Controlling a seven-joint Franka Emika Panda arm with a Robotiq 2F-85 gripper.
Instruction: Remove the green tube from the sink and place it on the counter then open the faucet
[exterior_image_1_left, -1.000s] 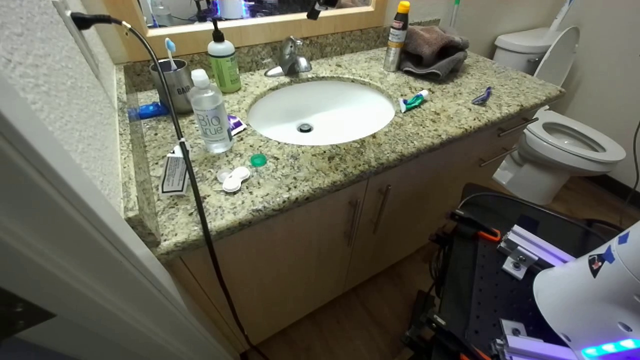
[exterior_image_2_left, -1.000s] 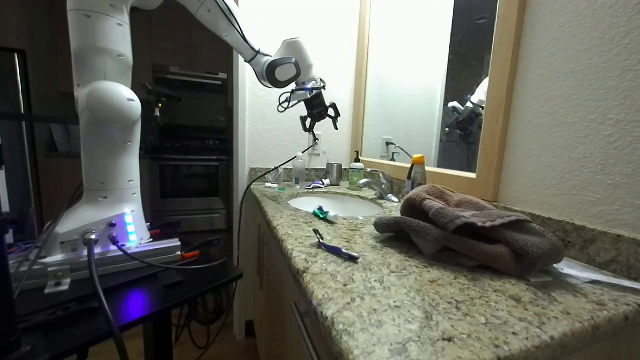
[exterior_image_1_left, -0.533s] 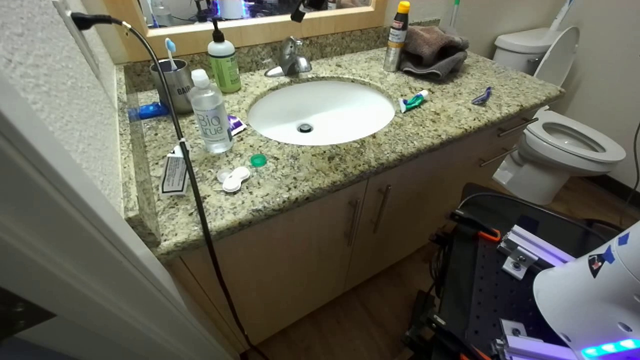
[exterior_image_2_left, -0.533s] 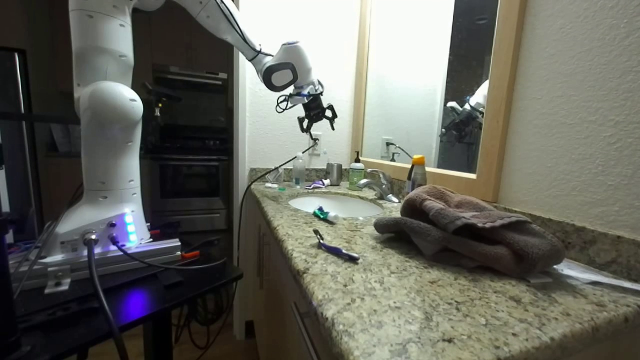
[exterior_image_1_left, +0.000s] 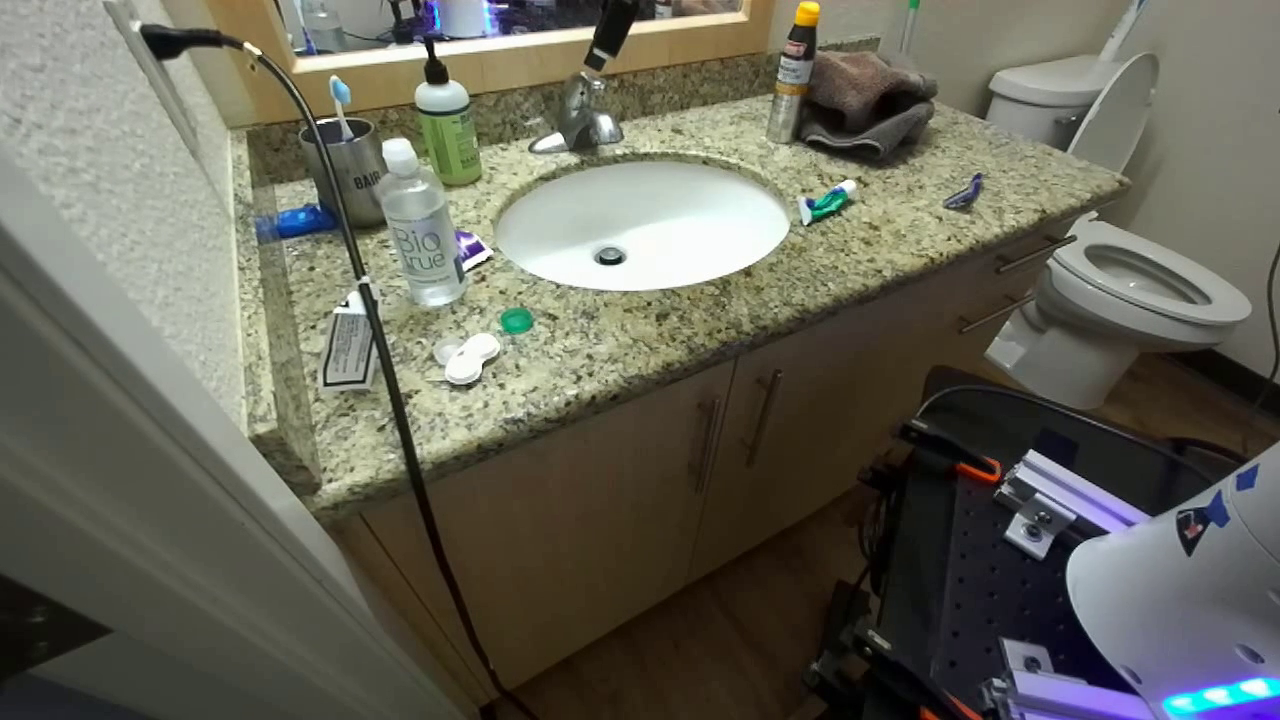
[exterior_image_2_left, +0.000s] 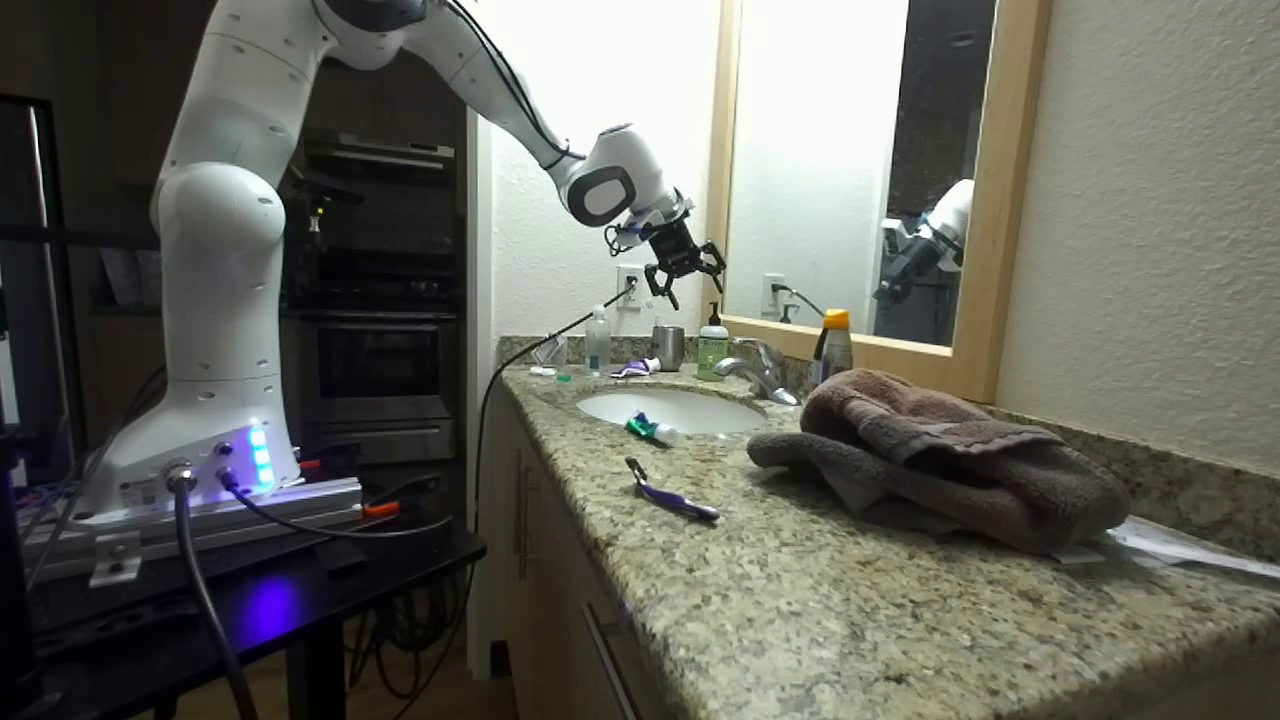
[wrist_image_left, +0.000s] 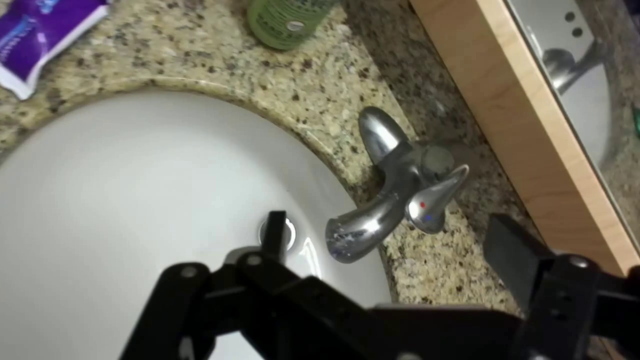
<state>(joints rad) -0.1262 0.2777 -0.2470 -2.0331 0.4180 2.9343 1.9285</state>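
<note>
The green tube (exterior_image_1_left: 828, 203) lies on the counter (exterior_image_1_left: 680, 320) beside the sink's rim; it also shows in an exterior view (exterior_image_2_left: 648, 429). The white oval sink (exterior_image_1_left: 690, 225) holds nothing that I can see. The chrome faucet (exterior_image_1_left: 585, 118) stands behind it; the wrist view shows its spout (wrist_image_left: 365, 225) and its lever (wrist_image_left: 432, 202) with red and blue dots. My gripper (exterior_image_2_left: 697, 297) is open and empty, in the air above the faucet area. In the wrist view the fingers (wrist_image_left: 387, 230) are wide apart, with spout and lever seen between and beyond them. In an exterior view only a dark fingertip (exterior_image_1_left: 603, 50) shows.
A green soap bottle (exterior_image_1_left: 450, 135), a clear bottle (exterior_image_1_left: 422, 230) and a metal cup (exterior_image_1_left: 345, 170) stand left of the sink. A yellow-capped can (exterior_image_1_left: 792, 85) and a brown towel (exterior_image_1_left: 865, 100) are to its right. The mirror frame (wrist_image_left: 530, 125) is close to one finger.
My gripper has come lower and moved toward the mirror and faucet. Its fingertip now appears just above the faucet in an exterior view. The tube and other objects have not moved.
</note>
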